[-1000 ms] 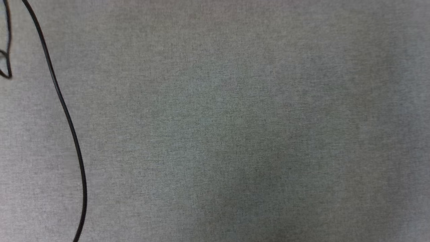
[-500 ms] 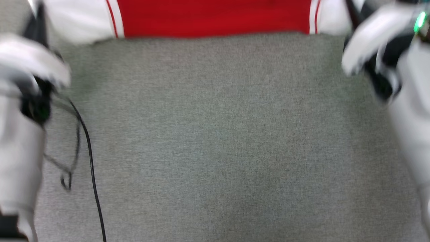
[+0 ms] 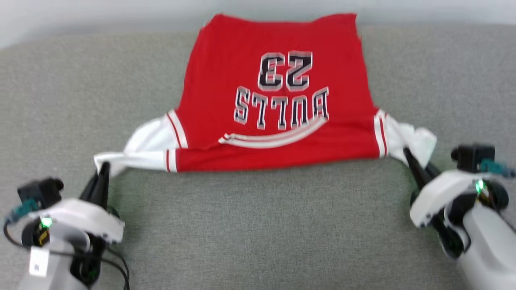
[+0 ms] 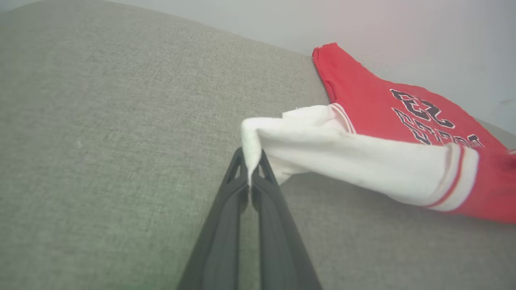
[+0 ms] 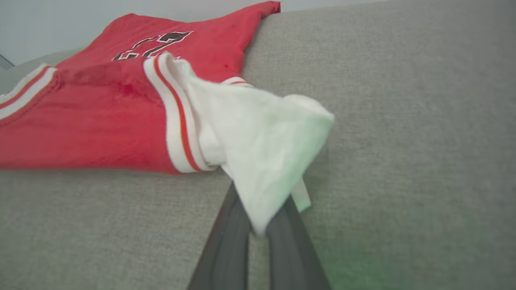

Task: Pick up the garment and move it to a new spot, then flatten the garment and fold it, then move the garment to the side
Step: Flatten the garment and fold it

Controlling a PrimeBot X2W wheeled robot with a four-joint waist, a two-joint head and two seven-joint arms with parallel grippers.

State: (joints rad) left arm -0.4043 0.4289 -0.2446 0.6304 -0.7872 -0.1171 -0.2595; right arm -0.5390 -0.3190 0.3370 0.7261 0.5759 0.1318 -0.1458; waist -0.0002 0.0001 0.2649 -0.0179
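The red jersey T-shirt (image 3: 274, 100) is lying print-up in the upper middle of the frame, its near edge bunching. I am judging myself mid-flattening, with folding and moving aside left. My left fingers (image 3: 101, 181) and right fingers (image 3: 414, 171) are each pinching a white sleeve. A grey woven worktop (image 3: 258, 225) is spreading beneath, with a pale wall (image 3: 100, 12) behind.

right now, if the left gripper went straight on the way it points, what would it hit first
The white sleeve of the garment: the jaws of the left gripper are shut on its bunched tip. Past that fold, the line seems to run low over the grey fabric surface, though depth is unclear.
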